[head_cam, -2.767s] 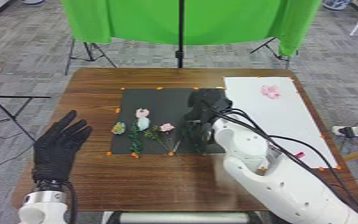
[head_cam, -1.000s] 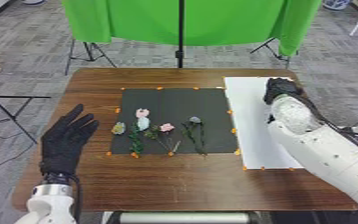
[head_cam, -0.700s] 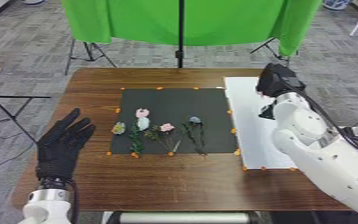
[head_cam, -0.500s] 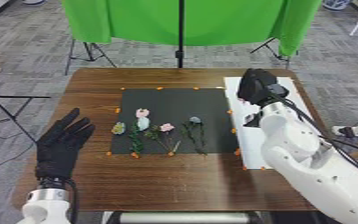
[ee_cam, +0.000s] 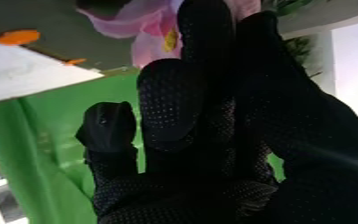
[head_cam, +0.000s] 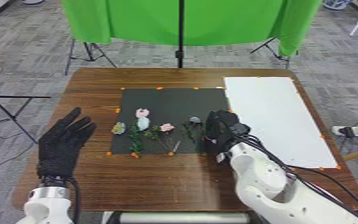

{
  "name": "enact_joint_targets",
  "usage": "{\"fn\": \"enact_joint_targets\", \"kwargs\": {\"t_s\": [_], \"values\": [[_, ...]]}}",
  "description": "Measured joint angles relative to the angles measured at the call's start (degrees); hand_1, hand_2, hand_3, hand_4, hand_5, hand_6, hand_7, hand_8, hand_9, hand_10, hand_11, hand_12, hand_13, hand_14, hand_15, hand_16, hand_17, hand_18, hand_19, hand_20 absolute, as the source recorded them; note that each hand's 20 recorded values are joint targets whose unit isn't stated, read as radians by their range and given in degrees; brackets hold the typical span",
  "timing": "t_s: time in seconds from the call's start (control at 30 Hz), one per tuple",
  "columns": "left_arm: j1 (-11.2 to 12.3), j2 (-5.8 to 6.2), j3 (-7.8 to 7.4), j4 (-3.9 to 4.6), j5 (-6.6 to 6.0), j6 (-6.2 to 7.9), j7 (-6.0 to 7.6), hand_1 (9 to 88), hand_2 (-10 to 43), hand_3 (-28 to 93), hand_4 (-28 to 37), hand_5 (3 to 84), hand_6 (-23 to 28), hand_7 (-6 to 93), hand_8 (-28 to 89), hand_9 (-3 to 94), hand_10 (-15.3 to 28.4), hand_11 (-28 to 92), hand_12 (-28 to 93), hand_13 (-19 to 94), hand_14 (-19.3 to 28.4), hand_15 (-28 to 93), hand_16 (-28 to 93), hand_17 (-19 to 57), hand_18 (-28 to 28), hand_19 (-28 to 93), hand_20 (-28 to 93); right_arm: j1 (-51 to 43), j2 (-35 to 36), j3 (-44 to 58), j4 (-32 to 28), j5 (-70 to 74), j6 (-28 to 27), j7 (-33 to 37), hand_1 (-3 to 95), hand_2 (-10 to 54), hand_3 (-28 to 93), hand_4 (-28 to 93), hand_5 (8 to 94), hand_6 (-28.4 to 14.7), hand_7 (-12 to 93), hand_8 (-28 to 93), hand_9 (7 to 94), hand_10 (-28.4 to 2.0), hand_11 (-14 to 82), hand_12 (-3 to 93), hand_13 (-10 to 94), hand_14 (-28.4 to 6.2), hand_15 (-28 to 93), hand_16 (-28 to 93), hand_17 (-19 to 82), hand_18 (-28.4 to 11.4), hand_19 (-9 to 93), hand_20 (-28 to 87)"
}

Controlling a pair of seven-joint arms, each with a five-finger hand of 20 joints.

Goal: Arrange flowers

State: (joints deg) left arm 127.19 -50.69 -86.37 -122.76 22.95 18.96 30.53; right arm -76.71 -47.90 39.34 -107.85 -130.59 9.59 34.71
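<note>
- Found right hand (head_cam: pixel 220 127) low at the right edge of the black mat (head_cam: pixel 180 102), toward the near corner.
- In wrist view, see right hand drawn in narrow: fingers (ee_cam: pixel 171 100) close together, thumb brought up beside them, pinching a large pink flower (ee_cam: pixel 118 22) with yellow centre at the tips.
- Noted left hand (head_cam: pixel 62 142) left of the mat, well apart from it. Fingers slightly bent, a little apart, holding nothing.
- On the mat's left part, logged a yellowish blossom (head_cam: pixel 118 128) near the left edge, then a pale pink blossom (head_cam: pixel 143 113) just beyond a pale blue one (head_cam: pixel 143 123), with a leafy green stem (head_cam: pixel 136 143) running toward the near edge.
- Nearer the mat's middle, logged a small pink blossom (head_cam: pixel 167 128) with thin stems. Between that and right hand, marked a grey-blue blossom (head_cam: pixel 195 120).
- Recorded orange tabs (head_cam: pixel 159 88) around the mat, white sheet (head_cam: pixel 273 115) on its right, brown tabletop (head_cam: pixel 95 185) under both.
- Beyond the mat, off the tabletop, noted green cloth (head_cam: pixel 140 22) and a black pole (head_cam: pixel 181 35).
</note>
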Motion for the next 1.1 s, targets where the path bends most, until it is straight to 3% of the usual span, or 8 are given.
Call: {"fn": "enact_joint_targets", "kwargs": {"t_s": [0.17,0.3,0.5,0.63,0.77,0.87,1.0,1.1], "values": [[0.1,-0.7,-0.54,0.0,0.49,-0.11,-0.41,25.6,9.2,77,-19.6,41.8,11.5,13.0,-8,39.2,21.3,30,13,27,26.3,57,-8,-7.9,23.2,50,25,-1.4,0.2,3.5,-1.5,0.5,0.3,-0.6,40.6,-9.5,79,-28,71.6,2.9,14,-11,85.0,-9.2,38.6,22.6,70,-8.9,80,18,32,-22.8,93,60],[0.5,-0.71,-0.58,-0.03,0.36,-0.05,-0.08,25.6,9.2,77,-19.5,42.4,11.9,13.3,-8,39.2,21.3,30,13,27,26.3,57,-8,-7.9,23.2,50,25,-3.9,0.3,8.2,-3.8,0.5,-1.4,-4.5,38.0,-9.5,79,-28,69.7,2.6,13,-12,83.9,-9.9,43.7,20.7,70,-9.4,82,18,32,-23.6,93,61],[0.6,-0.59,-0.57,-0.03,0.29,-0.04,0.46,25.6,9.2,77,-19.5,42.4,11.9,13.5,-8,39.1,21.3,31,13,27,26.3,57,-8,-7.9,23.2,50,25,-3.8,0.9,7.4,-4.6,-2.2,-1.8,-9.1,36.0,-9.5,77,-28,68.6,2.4,13,-12,82.7,-10.3,46.9,20.5,70,-10.0,83,19,31,-24.0,93,61],[0.6,-0.59,-0.52,-0.03,0.3,-0.04,0.72,25.6,9.1,77,-19.6,42.3,11.8,13.5,-9,39.2,21.2,31,13,27,26.3,57,-8,-7.9,23.1,50,25,-3.6,0.9,7.2,-5.6,-2.2,-2.1,-8.6,33.0,-9.5,77,-28,66.2,2.0,12,-12,77.7,-11.2,38.8,17.2,65,-11.0,79,16,27,-24.3,92,55],[0.7,-0.61,-0.46,0.05,0.3,-0.08,1.13,24.8,9.0,76,-20.2,42.2,11.7,13.3,-9,39.1,21.2,30,13,27,26.3,57,-8,-7.9,23.1,50,25,-4.5,0.9,9.8,-7.9,3.4,-1.7,-6.3,30.5,-8.0,77,-28,63.4,0.8,12,-12,73.3,-14.9,31.7,15.6,61,-12.6,76,14,24,-23.9,90,52],[0.8,-0.88,-0.18,0.36,0.17,-0.08,1.06,24.6,9.1,76,-20.8,41.9,11.5,13.0,-9,38.9,21.0,30,13,27,26.3,57,-8,-8.0,23.1,50,25,-9.1,-0.8,19.4,-12.2,14.9,0.0,-3.4,29.6,-6.8,77,-28,61.4,0.7,12,-12,70.8,-15.5,30.4,15.5,58,-13.7,76,13,22,-23.6,90,52],[1.1,-0.71,1.24,0.77,-1.17,-0.03,2.01,22.7,9.5,76,-23.4,40.3,9.9,11.8,-8,38.6,20.5,27,12,27,26.4,55,-8,-8.2,23.2,49,25,-15.6,-3.4,30.8,-15.0,24.1,3.0,1.4,23.5,-0.2,77,-28,55.6,-0.1,12,-12,60.1,-18.0,23.0,13.6,47,-18.1,65,7,15,-23.3,78,47],[1.3,-0.42,1.78,1.47,-1.63,-0.06,2.59,21.5,9.7,75,-25.1,39.6,8.5,11.1,-9,38.3,20.0,26,12,26,25.9,53,-8,-8.4,23.2,48,24,-20.8,-4.9,37.9,-14.9,28.2,1.7,0.1,21.6,4.0,77,-28,56.9,0.3,12,-12,59.3,-17.3,19.9,12.7,46,-19.5,55,6,11,-23.0,69,41]]}}
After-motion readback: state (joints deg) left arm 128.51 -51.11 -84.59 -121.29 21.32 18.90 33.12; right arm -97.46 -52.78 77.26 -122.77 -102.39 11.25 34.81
